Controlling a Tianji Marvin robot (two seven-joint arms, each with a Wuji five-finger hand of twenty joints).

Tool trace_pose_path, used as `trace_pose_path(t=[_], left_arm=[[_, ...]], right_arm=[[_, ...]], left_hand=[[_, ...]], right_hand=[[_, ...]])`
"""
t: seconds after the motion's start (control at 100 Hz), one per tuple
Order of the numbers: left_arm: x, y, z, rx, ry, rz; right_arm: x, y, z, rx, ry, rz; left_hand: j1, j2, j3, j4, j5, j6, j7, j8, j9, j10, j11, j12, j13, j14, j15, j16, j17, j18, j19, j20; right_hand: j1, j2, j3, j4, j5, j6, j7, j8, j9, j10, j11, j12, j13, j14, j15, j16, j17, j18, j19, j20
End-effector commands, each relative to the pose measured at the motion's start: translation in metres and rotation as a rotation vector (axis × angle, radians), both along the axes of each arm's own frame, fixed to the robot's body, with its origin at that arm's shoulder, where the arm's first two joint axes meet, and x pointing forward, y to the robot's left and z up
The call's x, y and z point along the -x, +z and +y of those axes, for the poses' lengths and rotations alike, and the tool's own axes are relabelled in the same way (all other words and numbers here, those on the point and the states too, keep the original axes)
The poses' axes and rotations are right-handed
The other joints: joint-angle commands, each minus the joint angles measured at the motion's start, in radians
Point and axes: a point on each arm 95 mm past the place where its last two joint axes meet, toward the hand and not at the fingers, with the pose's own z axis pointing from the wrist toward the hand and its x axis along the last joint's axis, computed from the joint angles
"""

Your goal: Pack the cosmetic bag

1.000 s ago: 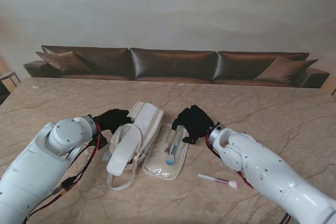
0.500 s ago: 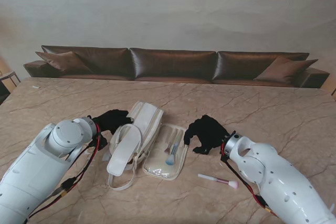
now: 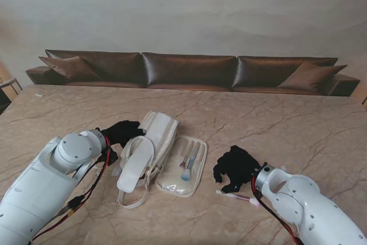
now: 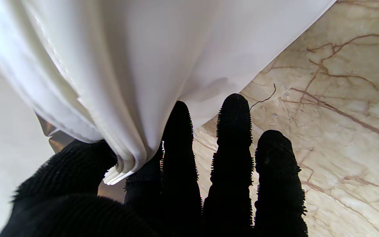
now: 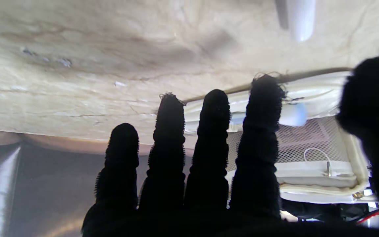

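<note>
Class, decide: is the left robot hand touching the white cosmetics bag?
Touching. The left wrist view shows the left robot hand pinching a fold of the white cosmetics bag between thumb and fingers.

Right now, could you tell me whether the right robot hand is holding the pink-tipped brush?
No, the right robot hand hovers with fingers spread just above the pink-tipped brush, which lies flat on the marble table.

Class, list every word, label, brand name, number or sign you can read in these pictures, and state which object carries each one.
None can be read.
The white cosmetics bag shows no print or logo.
The clear pouch and the brush on the table show no lettering.
Neither arm shows a readable mark.
</note>
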Motion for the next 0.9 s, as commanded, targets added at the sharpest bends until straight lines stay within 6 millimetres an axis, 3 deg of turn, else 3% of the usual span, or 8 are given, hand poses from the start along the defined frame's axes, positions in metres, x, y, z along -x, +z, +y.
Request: trace_pose_path(t=[0.0, 0.61, 0.64, 0.66, 0.71, 0.74, 0.79, 0.89], left_arm=[[0.003, 0.000, -0.004, 0.008, -0.004, 0.003], [0.004, 0.003, -0.007, 0.007, -0.014, -0.001], [0.004, 0.003, -0.007, 0.006, -0.015, -0.002], [0.004, 0.003, -0.007, 0.006, -0.015, -0.002], [0.004, 0.004, -0.007, 0.005, -0.016, -0.003], [0.004, 0.004, -0.007, 0.004, -0.016, -0.004], [0.003, 0.005, -0.006, 0.003, -0.016, -0.005], [0.003, 0.005, -0.006, 0.002, -0.015, -0.006]], right_arm=[[0.007, -0.007, 0.001, 0.020, 0.004, 0.005], [0.015, -0.031, 0.004, 0.103, 0.021, -0.053], [0.015, -0.032, 0.005, 0.111, 0.025, -0.057], [0.014, -0.033, 0.005, 0.117, 0.027, -0.061], [0.014, -0.034, 0.006, 0.129, 0.028, -0.072], [0.013, -0.035, 0.007, 0.130, 0.026, -0.076], [0.012, -0.037, 0.007, 0.127, 0.022, -0.082], [0.010, -0.040, 0.007, 0.129, -0.006, -0.102]], left_hand=[[0.079, 0.100, 0.135, 0.070, 0.028, -0.172, 0.066, 0.021, 0.001, -0.028, -0.008, 0.010, -0.013, 0.003, -0.004, 0.000, -0.005, 0.014, 0.000, 0.008], [0.077, 0.101, 0.136, 0.072, 0.027, -0.173, 0.066, 0.021, 0.000, -0.031, -0.010, 0.010, -0.016, 0.002, -0.006, -0.001, -0.007, 0.013, -0.003, 0.007], [0.076, 0.102, 0.136, 0.072, 0.027, -0.173, 0.066, 0.021, 0.000, -0.032, -0.010, 0.010, -0.015, 0.002, -0.006, -0.001, -0.007, 0.013, -0.003, 0.007], [0.077, 0.102, 0.136, 0.072, 0.027, -0.174, 0.065, 0.021, 0.000, -0.032, -0.010, 0.009, -0.015, 0.001, -0.006, -0.001, -0.007, 0.013, -0.003, 0.007], [0.076, 0.102, 0.136, 0.072, 0.027, -0.174, 0.066, 0.021, 0.000, -0.031, -0.010, 0.009, -0.015, 0.001, -0.006, -0.001, -0.007, 0.013, -0.003, 0.007], [0.076, 0.102, 0.136, 0.072, 0.027, -0.174, 0.065, 0.021, 0.000, -0.032, -0.010, 0.009, -0.015, 0.001, -0.006, -0.002, -0.007, 0.014, -0.003, 0.007], [0.076, 0.102, 0.137, 0.073, 0.027, -0.175, 0.065, 0.021, 0.000, -0.032, -0.010, 0.009, -0.016, 0.002, -0.006, -0.002, -0.007, 0.013, -0.003, 0.007], [0.075, 0.101, 0.138, 0.073, 0.028, -0.173, 0.066, 0.021, 0.001, -0.032, -0.010, 0.009, -0.018, 0.002, -0.007, -0.002, -0.008, 0.013, -0.003, 0.007]], right_hand=[[-0.044, -0.037, 0.012, 0.007, 0.015, -0.021, 0.000, 0.024, 0.029, -0.016, 0.004, 0.010, 0.015, 0.013, 0.001, 0.012, 0.004, 0.013, -0.005, 0.020], [-0.026, -0.133, 0.062, -0.008, 0.068, -0.081, 0.070, 0.081, 0.089, -0.041, 0.037, 0.033, 0.071, 0.007, 0.012, 0.026, 0.040, 0.027, 0.002, 0.036], [0.008, -0.138, 0.045, -0.080, 0.075, -0.100, 0.076, 0.057, 0.101, -0.047, 0.042, 0.036, 0.082, 0.006, 0.016, 0.027, 0.045, 0.028, 0.006, 0.036], [0.001, -0.179, 0.077, -0.078, 0.080, -0.107, 0.089, 0.050, 0.109, -0.050, 0.044, 0.037, 0.090, 0.003, 0.018, 0.028, 0.049, 0.029, 0.009, 0.036], [0.068, -0.217, 0.081, -0.194, 0.087, -0.147, 0.116, -0.004, 0.130, -0.059, 0.047, 0.038, 0.112, -0.001, 0.022, 0.028, 0.068, 0.031, 0.020, 0.033], [0.127, -0.222, 0.072, -0.230, 0.086, -0.182, 0.177, -0.083, 0.148, -0.063, 0.050, 0.038, 0.129, -0.003, 0.028, 0.030, 0.078, 0.031, 0.029, 0.029], [0.183, -0.210, 0.061, -0.236, 0.091, -0.222, 0.237, -0.156, 0.176, -0.066, 0.057, 0.037, 0.151, -0.005, 0.037, 0.033, 0.091, 0.032, 0.041, 0.027], [0.203, -0.150, 0.055, -0.212, 0.106, -0.220, 0.258, -0.177, 0.191, -0.061, 0.064, 0.039, 0.164, -0.001, 0.052, 0.040, 0.102, 0.032, 0.058, 0.032]])
